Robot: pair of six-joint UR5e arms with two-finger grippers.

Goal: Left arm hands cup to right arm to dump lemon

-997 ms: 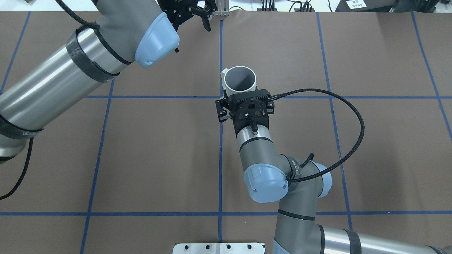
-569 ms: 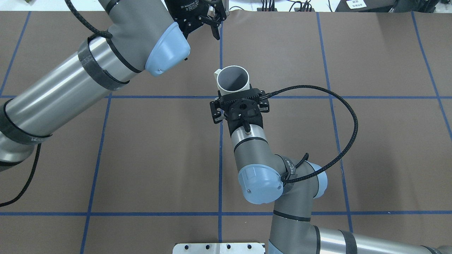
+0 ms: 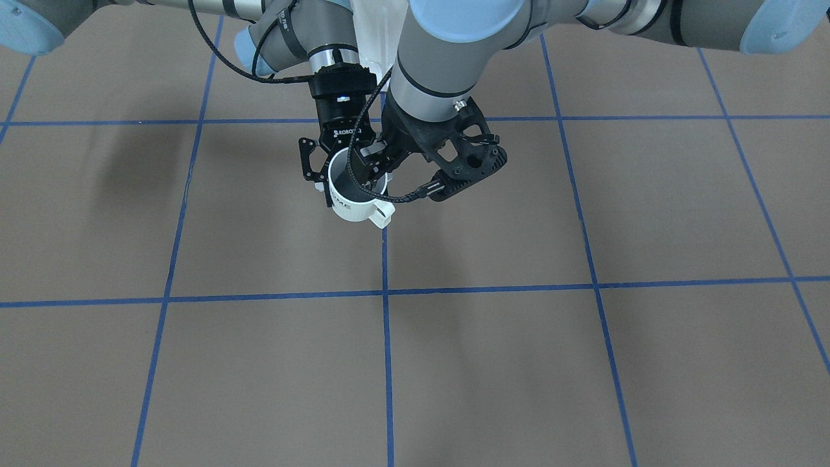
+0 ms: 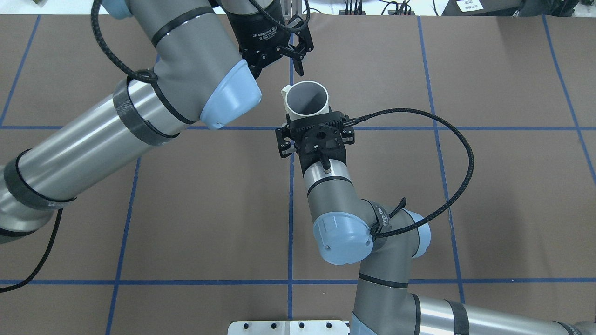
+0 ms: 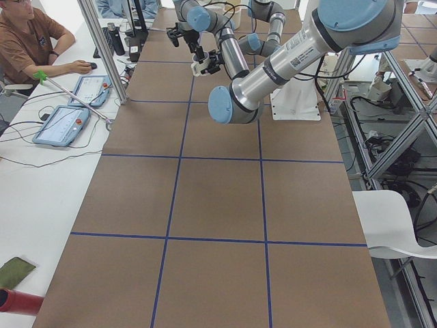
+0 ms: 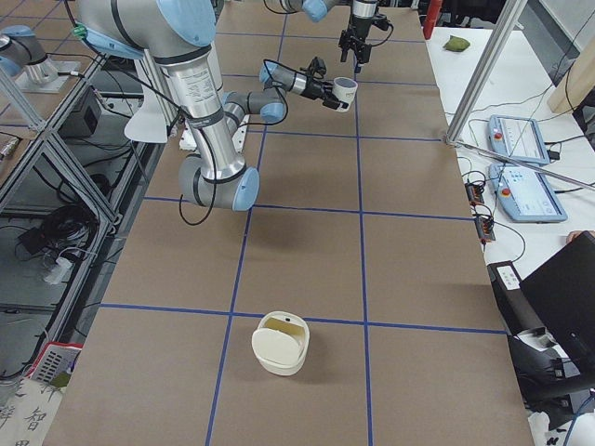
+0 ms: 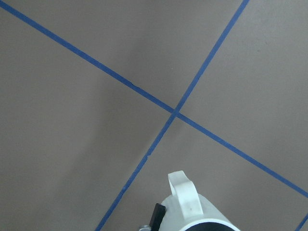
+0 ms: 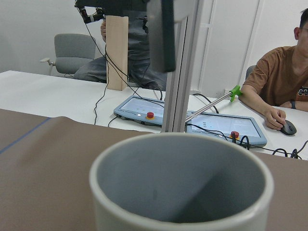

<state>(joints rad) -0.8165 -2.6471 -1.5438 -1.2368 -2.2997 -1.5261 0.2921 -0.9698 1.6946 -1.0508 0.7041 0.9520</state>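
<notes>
In the overhead view the left arm (image 4: pixel 139 107) reached in from the left edge toward the top centre. Its left claw (image 4: pixel 279 69) pointed down-frame with the fingers spread wide, holding nothing and touching nothing that could be made out. Just below and right of it, in the upper middle of the frame, the cup (image 4: pixel 306 100) was held off the counter (image 4: pixel 465 209). It sat roughly upright with its mouth up, so its long axis ran near vertical. Its handle (image 4: pixel 285 91) stuck out at the upper left, toward the left claw and away from the other arm. The exterior right view showed a gap between that open claw and the rim, with the claw hanging above the cup rather than around it. In the front-facing view its fingers overlapped the mouth, but whether they reached inside could not be told. Lower and further right, the right claw (image 3: pixel 349 183) was closed on the cup's body from the side opposite the handle, at the end of the right arm (image 4: pixel 335 200) that came up from the bottom right. So the right arm was the nearer one and carried the cup. The lemon showed in no view; the right wrist view looked into a grey inside that seemed bare, though the bottom was hidden. The coming tilt probably depended on the open claw above the mouth getting clear of the rim and handle first.
</notes>
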